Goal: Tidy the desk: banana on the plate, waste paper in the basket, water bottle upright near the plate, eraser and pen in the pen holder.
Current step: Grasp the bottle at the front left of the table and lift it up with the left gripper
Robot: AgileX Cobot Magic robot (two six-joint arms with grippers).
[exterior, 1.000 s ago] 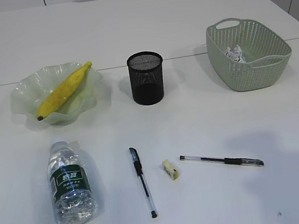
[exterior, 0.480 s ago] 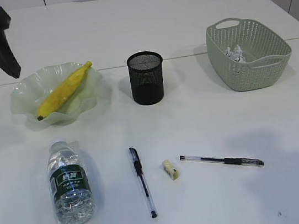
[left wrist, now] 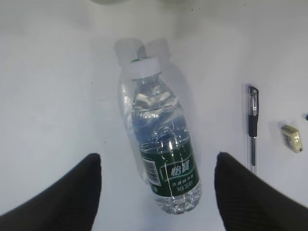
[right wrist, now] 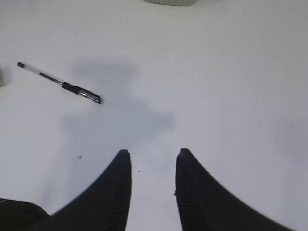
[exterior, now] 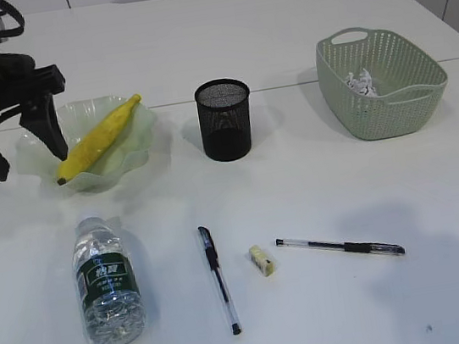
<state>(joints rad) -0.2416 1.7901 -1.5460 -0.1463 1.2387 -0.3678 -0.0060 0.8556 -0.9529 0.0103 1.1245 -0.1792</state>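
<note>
A: Banana (exterior: 97, 139) lies across the plate (exterior: 37, 143), far left of the desk (exterior: 300, 188). Stem end points toward the far edge.

B: Water bottle (exterior: 106, 283)?

A: On its side on the desk, nearer the camera than the plate, white cap toward the plate, green label facing up. Nothing touches it. In the left wrist view the bottle (left wrist: 161, 159) lies between the two dark fingers (left wrist: 57, 197), which stand wide apart, clear of it on both sides.

B: Left gripper (exterior: 27, 162) in the exterior view?

A: Hanging above the plate's left rim, jaws spread, empty.

B: Right gripper (right wrist: 151, 190)?

A: Seen only in its own wrist view. Fingers (right wrist: 108, 192) part way apart with bare desk between them, pinching nothing.

B: Pens and eraser?

A: Near pen (exterior: 219, 280) lies lengthwise just right of the bottle. Eraser (exterior: 262, 261) lies between it and the second pen (exterior: 340, 246), touching neither. Pen holder (exterior: 226, 119) stands upright mid-desk, right of the plate; I cannot tell what is inside.

B: Basket (exterior: 408, 104)?

A: Far right, with crumpled waste paper (exterior: 361, 82) inside.
</note>
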